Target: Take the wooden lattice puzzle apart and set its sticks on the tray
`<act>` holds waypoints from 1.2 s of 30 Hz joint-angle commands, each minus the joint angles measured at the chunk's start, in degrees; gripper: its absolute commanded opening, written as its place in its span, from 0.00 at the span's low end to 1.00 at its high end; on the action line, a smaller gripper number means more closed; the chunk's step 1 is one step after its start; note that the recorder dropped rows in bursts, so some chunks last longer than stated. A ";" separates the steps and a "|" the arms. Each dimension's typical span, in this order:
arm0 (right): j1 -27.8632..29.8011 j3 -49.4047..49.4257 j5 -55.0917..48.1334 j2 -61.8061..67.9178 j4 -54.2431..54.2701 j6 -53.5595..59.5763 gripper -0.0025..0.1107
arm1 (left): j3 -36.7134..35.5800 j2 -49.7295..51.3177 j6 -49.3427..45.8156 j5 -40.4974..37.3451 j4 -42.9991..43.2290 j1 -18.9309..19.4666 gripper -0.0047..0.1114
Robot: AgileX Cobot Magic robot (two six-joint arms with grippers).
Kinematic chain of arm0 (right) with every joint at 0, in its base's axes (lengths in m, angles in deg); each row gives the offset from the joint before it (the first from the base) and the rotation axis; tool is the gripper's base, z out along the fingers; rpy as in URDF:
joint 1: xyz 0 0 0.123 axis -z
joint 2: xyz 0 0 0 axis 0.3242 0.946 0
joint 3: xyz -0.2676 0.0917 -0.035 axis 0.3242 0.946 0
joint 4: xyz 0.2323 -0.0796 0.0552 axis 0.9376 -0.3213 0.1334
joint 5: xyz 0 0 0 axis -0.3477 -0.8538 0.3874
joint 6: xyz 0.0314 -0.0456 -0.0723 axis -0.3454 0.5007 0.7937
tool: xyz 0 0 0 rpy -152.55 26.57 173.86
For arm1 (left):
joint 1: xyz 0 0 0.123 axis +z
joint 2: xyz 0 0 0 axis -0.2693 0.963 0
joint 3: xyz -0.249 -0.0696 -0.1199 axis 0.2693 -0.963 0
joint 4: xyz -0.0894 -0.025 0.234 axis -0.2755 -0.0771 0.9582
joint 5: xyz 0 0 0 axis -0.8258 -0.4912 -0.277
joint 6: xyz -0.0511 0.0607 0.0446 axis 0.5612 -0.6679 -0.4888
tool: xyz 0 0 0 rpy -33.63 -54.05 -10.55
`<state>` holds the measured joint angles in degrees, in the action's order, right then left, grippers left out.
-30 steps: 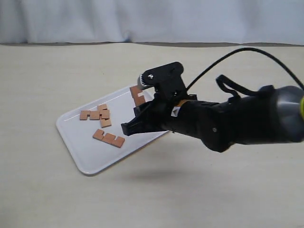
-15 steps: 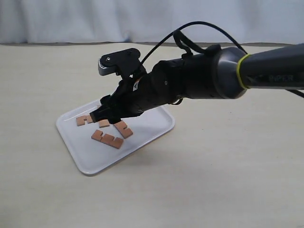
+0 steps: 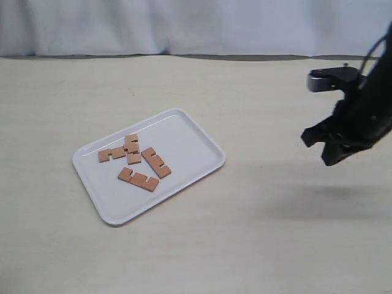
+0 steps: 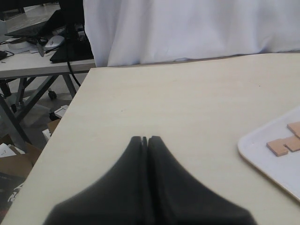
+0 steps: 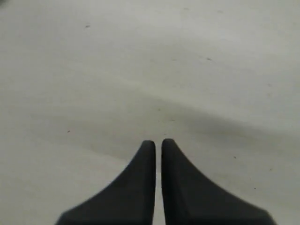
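Counter (image 3: 257, 245): pale cream, matte, smooth, wide, running left to right across whole scene. Far edge shows as thin dark line. Tray (image 3: 190, 131) lying directly on it: white, rectangular, rounded corners, low raised rim, flat on surface, left of centre, turned at slant to counter edges. Right side, nearer: faint soft shadow (image 3: 324, 196) on surface. Left wrist view: one counter edge straight, tray corner well apart from it. Right wrist view: plain surface, few tiny dark specks (image 5: 208, 59).
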<state>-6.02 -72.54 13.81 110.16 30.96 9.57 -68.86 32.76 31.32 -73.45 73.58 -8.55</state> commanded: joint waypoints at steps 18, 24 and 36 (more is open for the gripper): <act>-10.31 48.74 55.07 -79.75 13.25 5.05 0.06 | -0.11 -0.10 -0.06 0.66 -0.21 -0.04 0.04; -11.72 50.68 54.92 -83.76 14.23 4.50 0.06 | -0.11 -0.10 -0.06 0.66 -0.21 -0.04 0.04; -11.72 50.68 54.92 -84.73 14.23 4.50 0.06 | -0.11 -0.10 -0.06 0.66 -0.21 -0.04 0.04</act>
<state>-17.69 -22.07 68.72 25.78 45.05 14.09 -68.86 32.76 31.32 -73.45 73.58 -8.55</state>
